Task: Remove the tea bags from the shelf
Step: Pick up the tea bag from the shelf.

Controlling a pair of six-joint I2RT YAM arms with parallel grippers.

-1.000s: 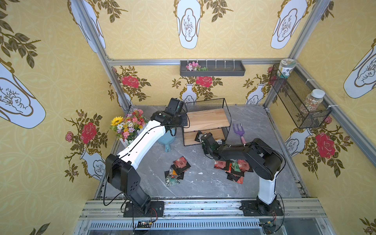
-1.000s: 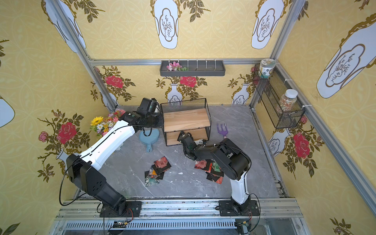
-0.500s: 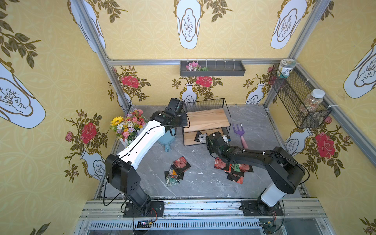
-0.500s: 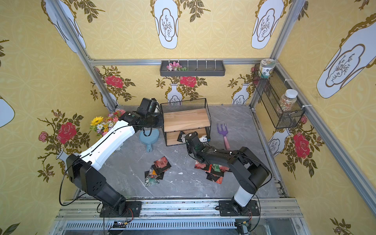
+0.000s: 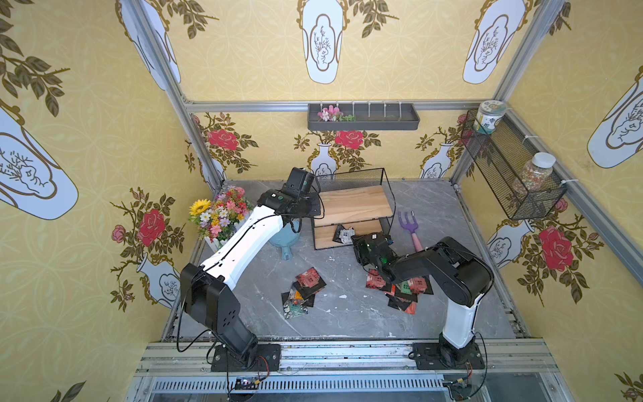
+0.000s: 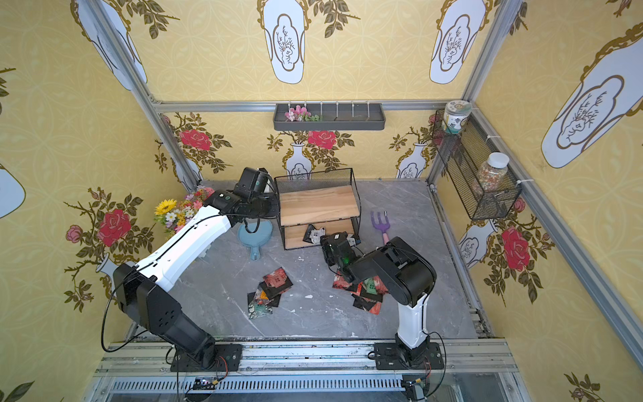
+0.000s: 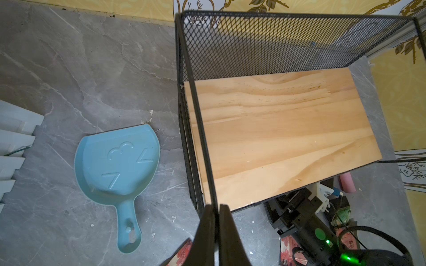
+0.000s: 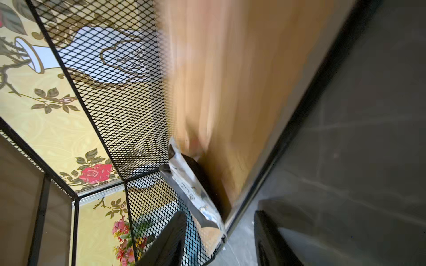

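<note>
Bouquet (image 5: pixel 219 215): stands at 10 o'clock on the table (image 5: pixel 348 322), close to the wall.
Dustpan (image 5: pixel 286 240): light blue, lying flat at 8 o'clock of the shelf, partly under the left arm in both top views.
Left pile (image 5: pixel 303 290): overlapping tea bags on the table, at 7 o'clock of the shelf.
Left fingers (image 7: pixel 208 221): clenched on the shelf's black side wire, at its 9 o'clock edge.
Shelf (image 5: pixel 353 209): two-tier rack at 12 o'clock on the table, mesh back toward the wall.
Remaining tea bag (image 5: pixel 342 234): white-panelled, tilted, at the front edge of the lower board.
Right fingers (image 8: pixel 175 232): released, spread apart, grasping nothing; positioned at the lower tier's front, just beside the remaining tea bag.
Right pile (image 5: pixel 400 289): red and green tea bags on the table at 4 o'clock, partly under the right arm.
Fork (image 5: pixel 409 226): purple with a pink handle, lying flat at 3 o'clock of the lower tier.
Basket (image 5: pixel 504 174): black mesh, wall-mounted at 2 o'clock, holding two jars.
</note>
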